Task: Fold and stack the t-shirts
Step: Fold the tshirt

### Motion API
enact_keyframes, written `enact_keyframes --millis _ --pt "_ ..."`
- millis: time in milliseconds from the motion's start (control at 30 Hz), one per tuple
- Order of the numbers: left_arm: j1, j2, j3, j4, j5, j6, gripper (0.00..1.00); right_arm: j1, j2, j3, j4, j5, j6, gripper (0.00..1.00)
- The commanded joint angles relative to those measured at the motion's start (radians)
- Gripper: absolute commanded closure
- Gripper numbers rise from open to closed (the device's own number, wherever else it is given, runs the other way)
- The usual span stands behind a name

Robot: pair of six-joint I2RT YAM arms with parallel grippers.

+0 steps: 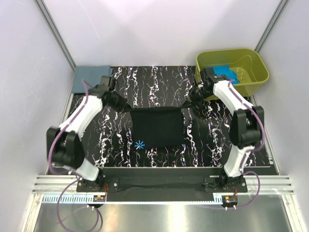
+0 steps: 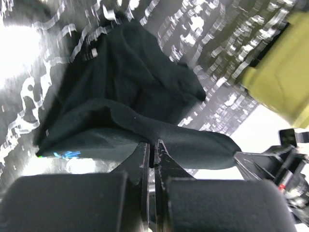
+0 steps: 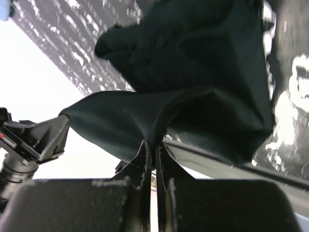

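Olive tub (image 1: 259, 79) holding turquoise t-shirt (image 1: 223, 71), left gripper (image 2: 154, 153) and right gripper (image 3: 154, 147) pinching black t-shirt (image 1: 158, 128)

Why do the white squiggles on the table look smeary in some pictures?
Left wrist view: the tabletop veins streak, likely motion blur, with white glare at left. Right wrist view: same smearing, and the black t-shirt is nearly featureless. Top view: veins sharp, lighting even.

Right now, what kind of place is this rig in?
Likely a lab test cell: white panel walls on aluminium posts, marbled tabletop, left gripper and right gripper pinching a black t-shirt.
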Motion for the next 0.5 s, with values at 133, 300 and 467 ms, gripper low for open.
enact_keyframes --millis 133,300,467 --pt "0.064 0.258 0.166 0.018 -0.014 0.141 1.00 -0.045 0.197 0.194 -0.059 0.071 -0.128 1.00" --pt "0.061 0.381 0.264 0.020 0.052 0.189 1.00 -0.050 0.165 0.177 -0.069 0.137 -0.132 1.00" --pt "0.058 0.389 0.277 0.040 0.082 0.201 1.00 -0.053 0.120 0.142 -0.088 0.225 -0.150 1.00"
